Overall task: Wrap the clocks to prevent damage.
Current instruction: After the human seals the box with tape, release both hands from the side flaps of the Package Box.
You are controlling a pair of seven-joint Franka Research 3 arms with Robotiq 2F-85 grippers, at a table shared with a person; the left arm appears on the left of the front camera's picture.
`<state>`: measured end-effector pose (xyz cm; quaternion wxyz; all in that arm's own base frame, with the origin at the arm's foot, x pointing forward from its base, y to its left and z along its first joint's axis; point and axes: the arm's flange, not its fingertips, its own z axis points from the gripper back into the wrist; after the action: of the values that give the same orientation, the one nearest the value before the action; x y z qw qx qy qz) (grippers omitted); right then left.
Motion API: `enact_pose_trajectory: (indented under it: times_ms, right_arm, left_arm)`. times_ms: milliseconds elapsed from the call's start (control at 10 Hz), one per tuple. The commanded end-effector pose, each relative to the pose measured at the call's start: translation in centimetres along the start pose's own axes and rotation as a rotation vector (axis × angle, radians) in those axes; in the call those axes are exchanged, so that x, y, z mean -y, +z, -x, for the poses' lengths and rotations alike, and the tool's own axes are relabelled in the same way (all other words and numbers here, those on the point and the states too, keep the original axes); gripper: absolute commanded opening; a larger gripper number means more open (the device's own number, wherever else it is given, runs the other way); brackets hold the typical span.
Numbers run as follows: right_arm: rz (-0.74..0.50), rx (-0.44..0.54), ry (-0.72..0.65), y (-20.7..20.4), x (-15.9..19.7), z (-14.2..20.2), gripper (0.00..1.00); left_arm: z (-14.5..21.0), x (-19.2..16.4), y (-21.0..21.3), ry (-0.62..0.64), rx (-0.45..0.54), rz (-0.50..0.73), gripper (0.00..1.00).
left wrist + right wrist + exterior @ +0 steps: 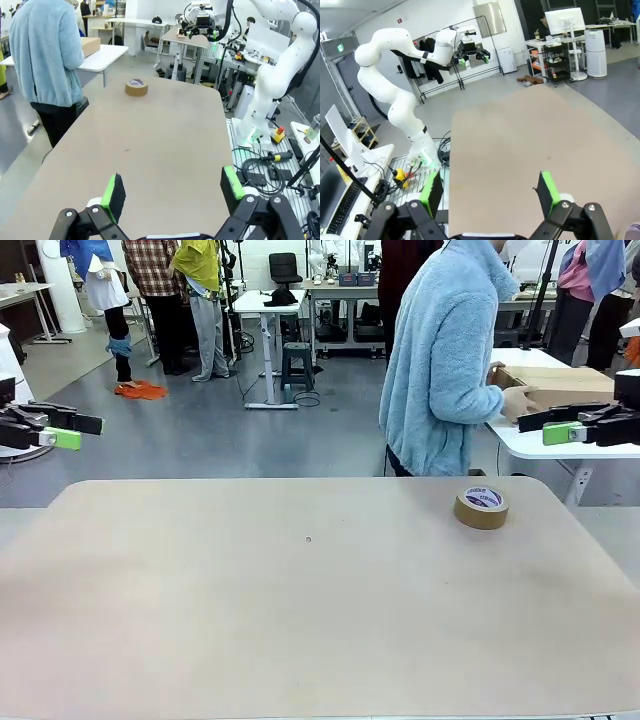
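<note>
Busy lab beyond; tan table [300, 640] bare save tape roll [481, 507] near far right edge. No clocks in sight (person [445, 360] turned away at cardboard box [550, 383] on side table). Left gripper [62, 430] and right gripper [562, 426] both agape, empty, off the side edges. Risk: reaching in early, colliding with person's returning hands.
</note>
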<state>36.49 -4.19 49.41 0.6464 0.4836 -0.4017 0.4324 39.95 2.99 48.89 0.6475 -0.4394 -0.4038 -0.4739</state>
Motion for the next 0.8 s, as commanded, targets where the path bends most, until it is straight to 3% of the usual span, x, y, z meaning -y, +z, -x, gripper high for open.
enact_pose_trajectory:
  times_ms: [0, 200, 700]
  right_arm:
    - [0.117, -0.009, 0.048, -0.2, -0.1, 0.2, 1.0]
    - [0.192, -0.029, 0.098, -0.1, 0.1, 0.5, 1.0]
    - [0.163, -0.054, 0.08, 1.0, 0.4, 0.0, 1.0]
  left_arm:
    - [0.1, -0.8, 0.3, -0.018, 0.015, -0.007, 1.0]
    - [0.5, -1.3, 0.7, -0.009, 0.01, -0.02, 1.0]
    - [0.7, -1.0, 0.8, 0.012, -0.004, -0.02, 1.0]
